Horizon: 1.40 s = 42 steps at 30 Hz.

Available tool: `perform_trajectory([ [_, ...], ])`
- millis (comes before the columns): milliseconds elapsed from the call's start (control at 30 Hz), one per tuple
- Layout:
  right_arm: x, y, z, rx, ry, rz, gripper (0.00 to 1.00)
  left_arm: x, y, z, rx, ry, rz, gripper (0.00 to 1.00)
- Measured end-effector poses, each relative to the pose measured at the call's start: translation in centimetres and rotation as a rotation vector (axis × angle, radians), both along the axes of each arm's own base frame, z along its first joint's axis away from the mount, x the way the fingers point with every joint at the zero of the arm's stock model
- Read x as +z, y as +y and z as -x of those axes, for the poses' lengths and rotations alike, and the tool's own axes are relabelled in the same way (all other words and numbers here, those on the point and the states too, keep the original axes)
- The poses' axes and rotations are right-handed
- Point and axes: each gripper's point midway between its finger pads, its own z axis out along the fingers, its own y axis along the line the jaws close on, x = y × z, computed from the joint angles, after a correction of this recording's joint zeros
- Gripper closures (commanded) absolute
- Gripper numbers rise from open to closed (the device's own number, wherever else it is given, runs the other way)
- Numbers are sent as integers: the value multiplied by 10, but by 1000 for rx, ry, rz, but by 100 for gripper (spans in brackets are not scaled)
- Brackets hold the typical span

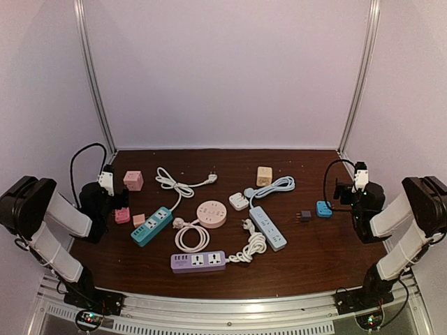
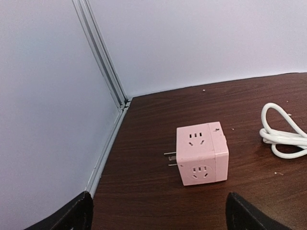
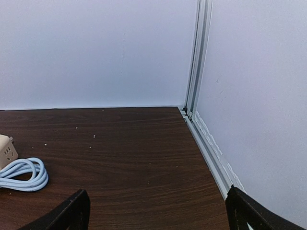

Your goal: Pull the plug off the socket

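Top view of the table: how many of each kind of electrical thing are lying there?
Long power strips: 3
Round socket: 1
Cube sockets: 2
Small adapters: 5
Loose white cable: 0
Total: 11

Robot test cell in a laboratory — a dark wooden table [image 1: 314, 258] is enclosed by plain white panels [image 1: 223, 70] held in aluminium posts [image 1: 94, 77]. A left arm [image 1: 56, 216] and a right arm [image 1: 405, 223] are bolted to a metal rail [image 1: 230, 301] at the near edge; assorted power strips [image 1: 151, 226] are laid out on the tabletop.
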Motion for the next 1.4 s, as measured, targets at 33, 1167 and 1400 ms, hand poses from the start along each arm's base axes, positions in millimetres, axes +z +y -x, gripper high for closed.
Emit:
perform_trajectory([
  [33,0,0,0,0,0,0,0,0,0,-2,-9,1,5,2],
  [1167,0,0,0,0,0,0,0,6,-5,-8,-61,-13,26,2],
  [1400,0,0,0,0,0,0,0,6,-5,-8,-61,-13,26,2],
])
